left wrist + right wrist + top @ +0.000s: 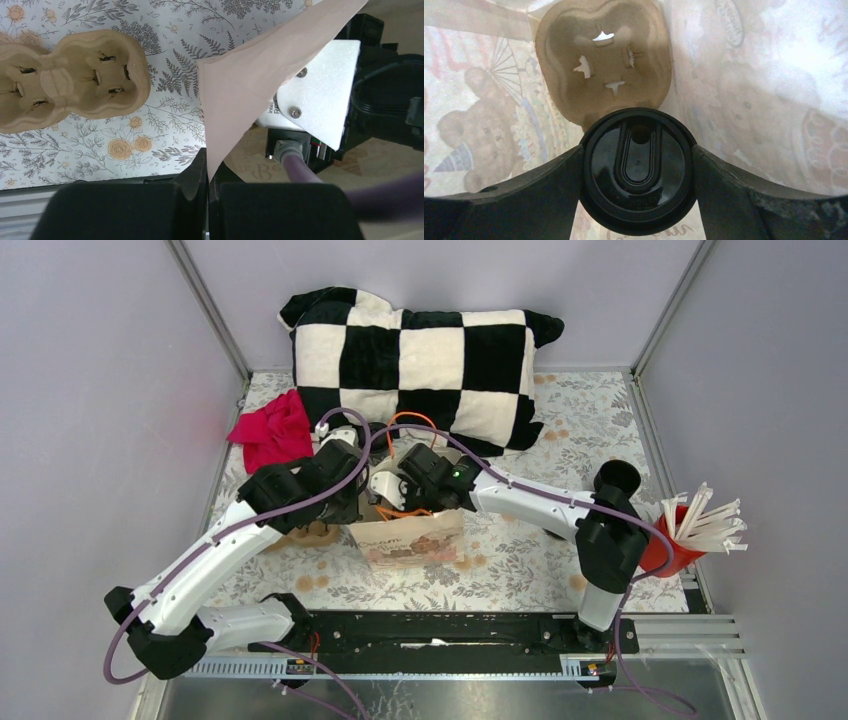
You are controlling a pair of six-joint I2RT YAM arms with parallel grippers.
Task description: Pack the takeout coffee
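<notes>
Down inside the thin printed paper bag (749,100), the right gripper (638,160) releases 1 coffee cup (638,200) at its glossy round black lid, over a moulded pulp carrier (599,75). The left gripper (207,175) pinches flat the bag's smooth brown rim; a 2nd carrier (65,75), fibrous and lobed, lies on the floral tablecloth (165,30).

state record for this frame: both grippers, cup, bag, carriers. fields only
left gripper: shut, pinching the rim of the paper bag
right gripper: inside the bag, fingers against both sides of the coffee cup lid
coffee cup: lid up, over the near end of the carrier in bag; seated or not, cannot tell
carrier in bag: far slot empty
carrier on table: beside the bag, visible slots empty
red straw cup: right table edge, apart from both arms
</notes>
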